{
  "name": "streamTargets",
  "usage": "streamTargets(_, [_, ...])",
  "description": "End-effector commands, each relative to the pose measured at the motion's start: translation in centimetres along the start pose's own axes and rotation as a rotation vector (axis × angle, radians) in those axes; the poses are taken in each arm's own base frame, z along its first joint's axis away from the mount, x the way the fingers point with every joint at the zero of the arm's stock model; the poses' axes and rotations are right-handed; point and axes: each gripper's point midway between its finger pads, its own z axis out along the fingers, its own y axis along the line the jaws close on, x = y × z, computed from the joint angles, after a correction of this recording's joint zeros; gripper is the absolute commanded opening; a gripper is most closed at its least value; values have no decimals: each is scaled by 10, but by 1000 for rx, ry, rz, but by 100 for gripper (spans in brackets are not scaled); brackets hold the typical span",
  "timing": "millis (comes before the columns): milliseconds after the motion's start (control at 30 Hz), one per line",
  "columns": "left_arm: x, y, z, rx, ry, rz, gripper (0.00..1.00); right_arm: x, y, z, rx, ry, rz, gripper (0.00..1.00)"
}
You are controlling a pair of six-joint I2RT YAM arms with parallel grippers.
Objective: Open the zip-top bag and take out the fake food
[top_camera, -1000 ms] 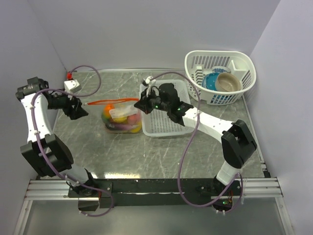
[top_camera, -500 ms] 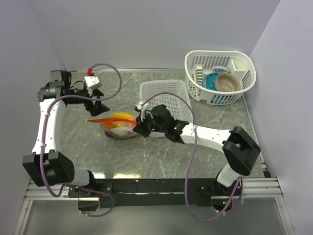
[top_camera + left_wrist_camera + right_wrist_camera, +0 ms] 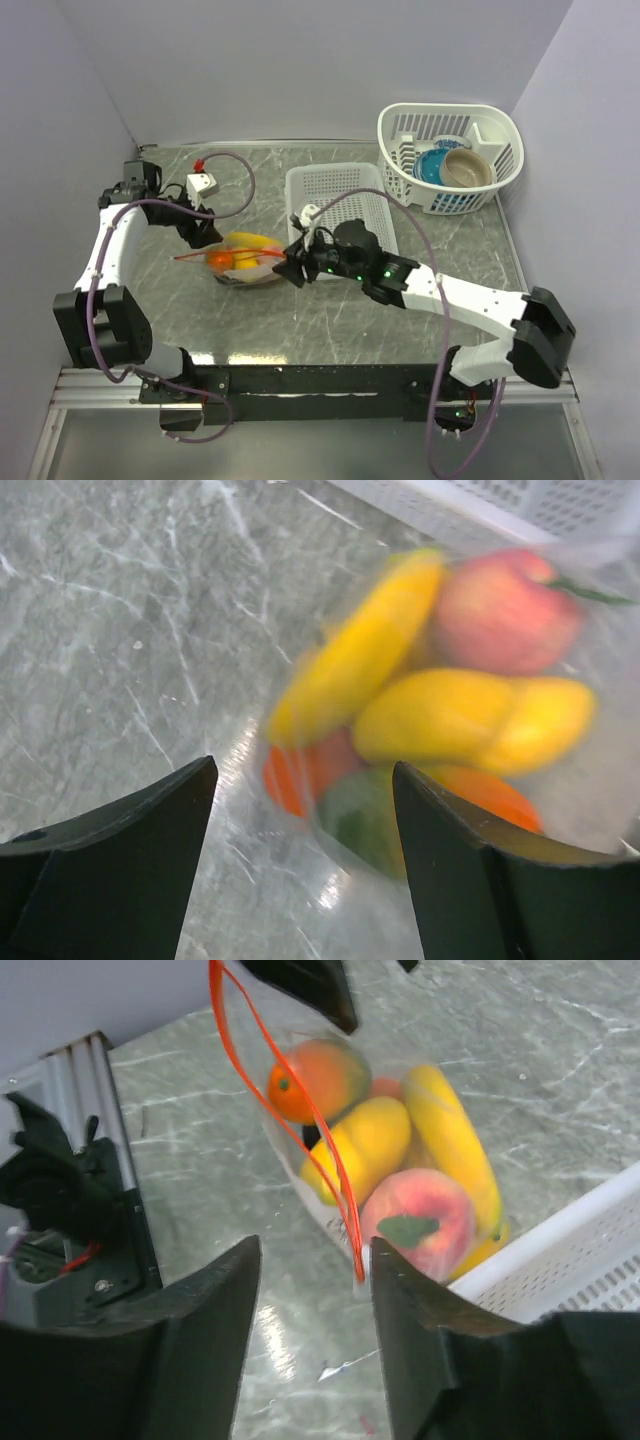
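The zip-top bag (image 3: 245,264) stands on the grey marbled table, left of centre, with its orange-red zip strip (image 3: 290,1080) running along the top edge. Inside is the fake food: a yellow banana (image 3: 360,650), a pink-red peach (image 3: 418,1222), an orange-green mango (image 3: 315,1078) and more. My left gripper (image 3: 205,233) stands open just behind the bag's left side; in the left wrist view (image 3: 300,780) the bag fills the space ahead of the jaws. My right gripper (image 3: 294,268) is open at the bag's right end, and the strip's end touches one fingertip (image 3: 385,1260).
A white slotted basket (image 3: 345,190) stands to the right of the bag. A round white basket (image 3: 450,150) holding bowls sits at the back right. A small white camera sits on the left arm's wrist. The table's front rail (image 3: 70,1200) lies in front of the bag.
The bag still stands upright on the table. My right gripper has opened and let go of its corner. The left arm has swung in toward the bag.
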Motion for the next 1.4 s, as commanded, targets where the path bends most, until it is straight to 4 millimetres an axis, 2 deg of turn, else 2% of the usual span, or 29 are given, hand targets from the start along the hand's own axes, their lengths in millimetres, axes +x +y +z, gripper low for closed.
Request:
streamTargets(0, [-16, 29, 23, -74, -42, 15, 76, 17, -2, -21, 60, 19, 27, 68])
streamTargets(100, [-9, 25, 45, -29, -19, -9, 75, 13, 4, -29, 62, 0, 37, 69])
streamTargets(167, [-4, 21, 55, -2, -4, -25, 75, -1, 16, -31, 40, -33, 40, 68])
streamTargets(200, [-1, 13, 60, 20, 1, -39, 74, -8, 21, -31, 24, -47, 42, 66])
streamTargets(267, [4, 13, 65, 14, 9, -44, 74, -25, 41, -29, -33, -82, 37, 61])
streamTargets(367, [21, 9, 73, 20, 37, -76, 69, -34, 59, -20, -59, -76, 7, 49])
streamTargets(400, [30, 6, 75, 29, 57, -87, 66, -30, 59, -19, -53, -59, 2, 43])
streamTargets(533, [52, -9, 77, 97, 126, -102, 68, -17, 55, -16, -26, -32, 4, 41])
streamTargets(567, [61, -24, 72, 151, 166, -132, 70, -12, 53, -18, -14, -24, 7, 41])
streamTargets(600, [59, -27, 68, 189, 171, -80, 74, -9, 52, -18, -9, -16, 6, 41])
streamTargets(700, [63, -39, 64, 280, 206, -93, 77, 1, 48, -19, 5, 5, 9, 42])
streamTargets(767, [70, -41, 66, 302, 225, -105, 77, 7, 46, -18, 17, 22, 11, 42])
streamTargets(867, [74, -38, 72, 307, 227, -115, 69, 12, 46, -15, 17, 39, 11, 42])
streamTargets(900, [75, -38, 74, 312, 229, -124, 58, 13, 45, -15, 17, 44, 11, 42])
streamTargets(967, [80, -38, 77, 331, 243, -142, 44, 15, 45, -14, 17, 50, 12, 42])
streamTargets(1000, [83, -39, 78, 342, 253, -147, 28, 16, 44, -13, 22, 54, 10, 42])
streamTargets(1033, [88, -40, 79, 356, 269, -165, 19, 17, 44, -13, 24, 58, 7, 42])
streamTargets(1067, [91, -37, 80, 349, 286, -157, 7, 19, 42, -11, 30, 67, 6, 42])
streamTargets(1100, [94, -35, 82, 336, 300, -180, 1, 20, 42, -11, 30, 70, 3, 42])
streamTargets(1133, [94, -26, 85, 308, 294, -166, 1, 21, 41, -10, 34, 72, 1, 41])
streamTargets(1200, [92, -1, 78, 223, 258, -212, 1, 22, 41, -6, 35, 80, 0, 41])
streamTargets(1233, [89, 18, 76, 169, 227, -209, 1, 21, 41, -5, 32, 80, -1, 41])
streamTargets(1267, [87, 42, 64, 98, 197, -248, 1, 22, 42, -3, 30, 81, -3, 40])
streamTargets(1333, [85, 66, 52, 26, 170, -257, 1, 23, 42, 0, 30, 87, -6, 38])
streamTargets(1367, [85, 82, 38, -19, 153, -268, 1, 25, 42, 1, 27, 93, -7, 38])
